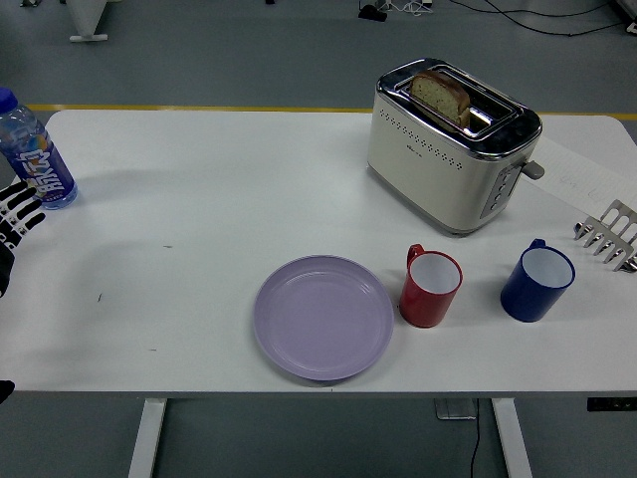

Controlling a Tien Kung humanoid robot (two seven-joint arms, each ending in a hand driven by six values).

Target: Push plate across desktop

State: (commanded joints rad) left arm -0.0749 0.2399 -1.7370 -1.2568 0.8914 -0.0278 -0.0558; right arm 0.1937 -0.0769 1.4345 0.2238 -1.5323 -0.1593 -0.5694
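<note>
A round lilac plate (322, 317) lies flat near the table's front edge, a little left of centre. My left hand (14, 221) shows only as spread black-and-white fingertips at the picture's left edge, far from the plate and holding nothing. My right hand is out of the picture.
A red mug (431, 288) stands right beside the plate, a blue mug (536, 282) further right. A cream toaster (453, 142) holding bread sits at the back right. A water bottle (34, 152) stands at the far left, a metal rack (610, 233) at the right edge.
</note>
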